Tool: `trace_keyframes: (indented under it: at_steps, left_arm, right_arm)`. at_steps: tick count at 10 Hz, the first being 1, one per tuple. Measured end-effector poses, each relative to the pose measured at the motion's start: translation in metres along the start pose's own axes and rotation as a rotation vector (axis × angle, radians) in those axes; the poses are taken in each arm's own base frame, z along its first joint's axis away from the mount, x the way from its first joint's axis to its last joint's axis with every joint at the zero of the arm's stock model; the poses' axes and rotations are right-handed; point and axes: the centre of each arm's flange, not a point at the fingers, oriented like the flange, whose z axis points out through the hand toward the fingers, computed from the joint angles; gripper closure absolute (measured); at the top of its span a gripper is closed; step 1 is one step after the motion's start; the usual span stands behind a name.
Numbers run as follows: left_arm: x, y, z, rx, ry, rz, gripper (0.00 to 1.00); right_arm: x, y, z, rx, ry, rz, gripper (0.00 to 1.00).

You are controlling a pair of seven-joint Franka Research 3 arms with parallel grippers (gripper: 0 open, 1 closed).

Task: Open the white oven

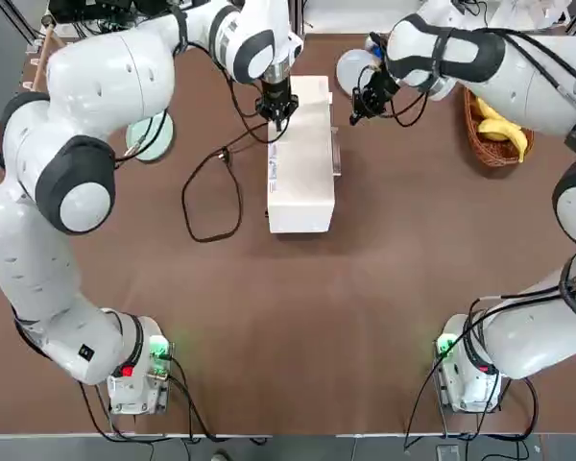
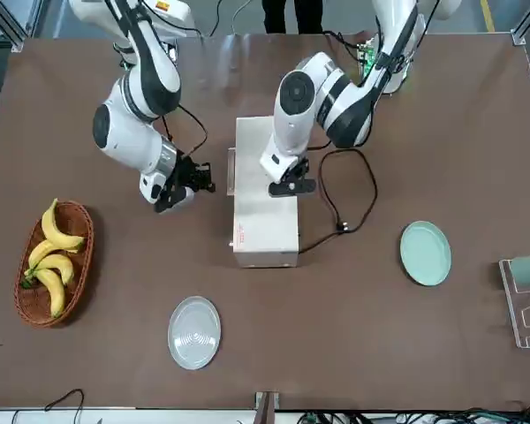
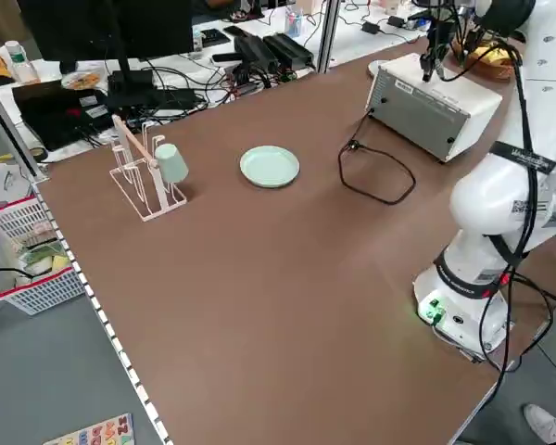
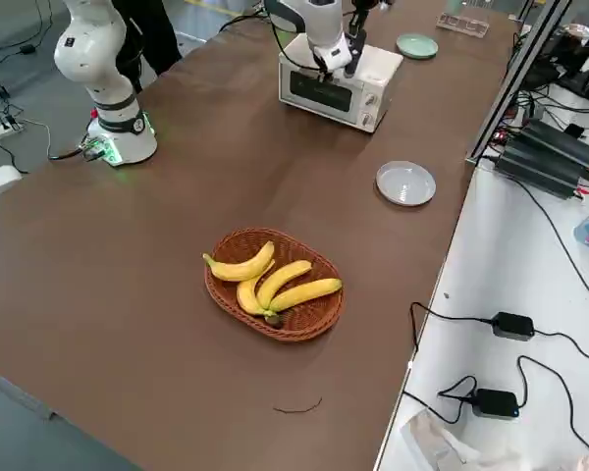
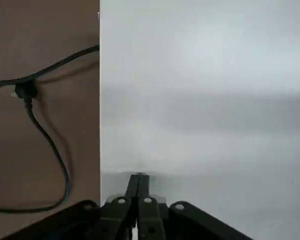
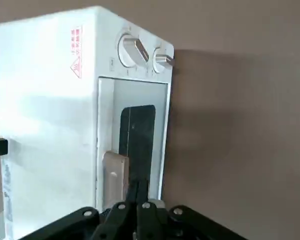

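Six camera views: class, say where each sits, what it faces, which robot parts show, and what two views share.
Top: overhead; white box-shaped toaster oven, both arms.
Front: across the table; oven between the arms.
Left side: raised; oven's back, mint round plate, left arm.
Right side: raised; wicker banana basket, oven door.
Left wrist: shut left fingers on the oven top.
Right wrist: shut right fingers near the door.
Shared: black power cord, top and front.
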Motion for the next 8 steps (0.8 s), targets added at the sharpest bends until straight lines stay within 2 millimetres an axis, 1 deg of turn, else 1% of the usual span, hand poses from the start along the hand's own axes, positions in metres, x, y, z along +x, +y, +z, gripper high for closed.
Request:
trace_keyframes:
  at_steps: [1, 3, 6, 8]
  left_arm:
    - [0.000, 0.000, 0.000, -0.004, 0.004, -0.001, 0.95]
    - [0.000, 0.000, 0.000, -0.005, 0.005, 0.000, 0.95]
    - [0.000, 0.000, 0.000, -0.005, 0.005, -0.001, 0.95]
    - [0.000, 0.000, 0.000, -0.005, 0.005, -0.001, 0.95]
  right_arm:
    - [-0.005, -0.001, 0.009, -0.007, 0.000, -0.005, 0.96]
    - [-0.015, -0.010, 0.027, 0.002, 0.001, -0.001, 0.96]
    - [-0.016, -0.014, 0.029, 0.027, 0.004, 0.024, 0.97]
    - [-0.018, -0.023, 0.032, 0.027, 0.018, 0.016, 0.96]
